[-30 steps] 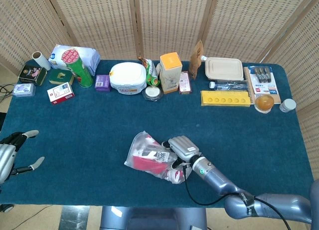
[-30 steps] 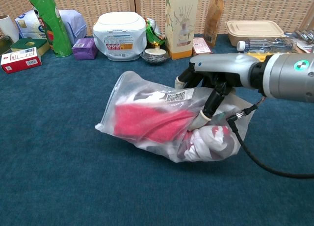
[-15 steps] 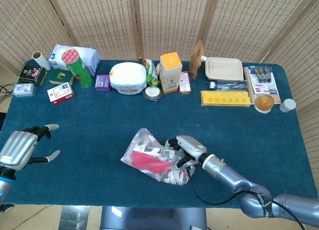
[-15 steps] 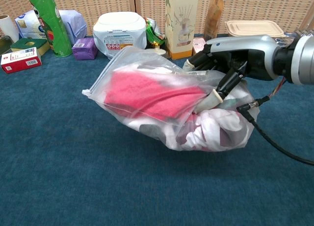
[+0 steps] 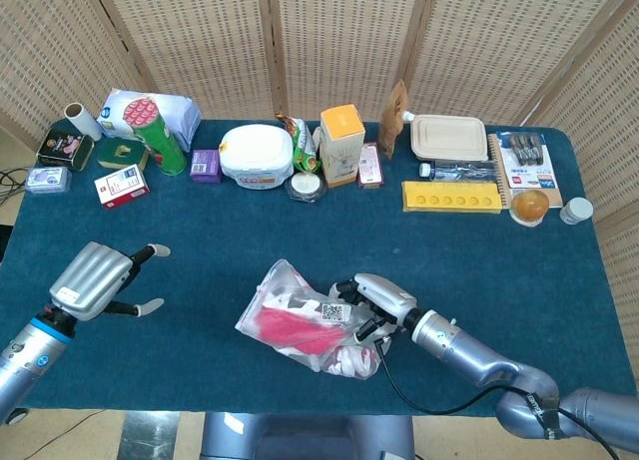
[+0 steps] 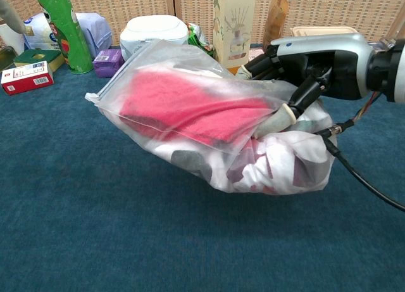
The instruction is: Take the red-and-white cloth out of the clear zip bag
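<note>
The bag (image 6: pixel 190 108) is clear plastic, crumpled, with a zip strip along its left edge and a small printed label on top. Inside it the cloth (image 6: pixel 183 108) shows as a flat red fold toward the zip end and a bunched white-and-dark-red wad at the other. The bag is near the table's (image 5: pixel 200 250) front edge, well in front of the white tub (image 5: pixel 257 157). The right hand (image 6: pixel 310 64) grips the bag's wadded end from the right, fingers curled into the plastic. The left hand (image 5: pixel 98 276) hovers well left of the bag, fingers spread, holding nothing.
</note>
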Controlling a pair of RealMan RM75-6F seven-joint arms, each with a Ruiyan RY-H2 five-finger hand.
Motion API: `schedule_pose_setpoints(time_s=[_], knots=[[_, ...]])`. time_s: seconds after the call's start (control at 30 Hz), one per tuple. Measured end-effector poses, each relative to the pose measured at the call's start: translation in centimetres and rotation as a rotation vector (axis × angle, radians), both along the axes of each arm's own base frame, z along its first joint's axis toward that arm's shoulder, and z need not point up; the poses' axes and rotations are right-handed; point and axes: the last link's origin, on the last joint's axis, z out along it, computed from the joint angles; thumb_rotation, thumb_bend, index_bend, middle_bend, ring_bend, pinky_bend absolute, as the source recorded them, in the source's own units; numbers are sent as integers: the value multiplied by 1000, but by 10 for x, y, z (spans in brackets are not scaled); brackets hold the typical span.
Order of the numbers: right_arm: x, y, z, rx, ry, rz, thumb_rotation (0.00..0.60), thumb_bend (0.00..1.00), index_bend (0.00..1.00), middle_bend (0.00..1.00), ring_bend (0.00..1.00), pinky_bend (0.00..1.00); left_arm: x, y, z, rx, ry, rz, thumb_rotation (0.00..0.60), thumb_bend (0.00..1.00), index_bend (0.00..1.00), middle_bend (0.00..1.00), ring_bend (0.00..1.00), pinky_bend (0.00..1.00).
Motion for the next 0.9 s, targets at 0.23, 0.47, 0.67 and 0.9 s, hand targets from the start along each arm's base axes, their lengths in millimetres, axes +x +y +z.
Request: schedule_pose_setpoints(time_s=[0.23, 0.47, 0.67, 0.9], knots=[[4, 5, 1, 23, -33, 22, 599, 363, 795, 836, 1000, 975, 19, 11, -21, -82, -18, -42, 399, 261, 319, 990, 939, 909], [7, 7, 0, 40, -49, 26, 598, 363, 795, 836, 1000, 974, 36, 18, -36, -133, -50, -64, 402, 262, 341, 1000, 950, 920], [11, 8, -1, 51, -62, 32, 597, 364, 794, 836, 1000, 974, 50, 21, -47, -195, -104, -61, 399, 260, 352, 1000, 950, 920], [15, 6, 0, 57, -75, 28, 600, 363, 794, 836, 1000, 974, 71, 22, -61, -295, -176, -59, 395, 261, 361, 1000, 950, 920]])
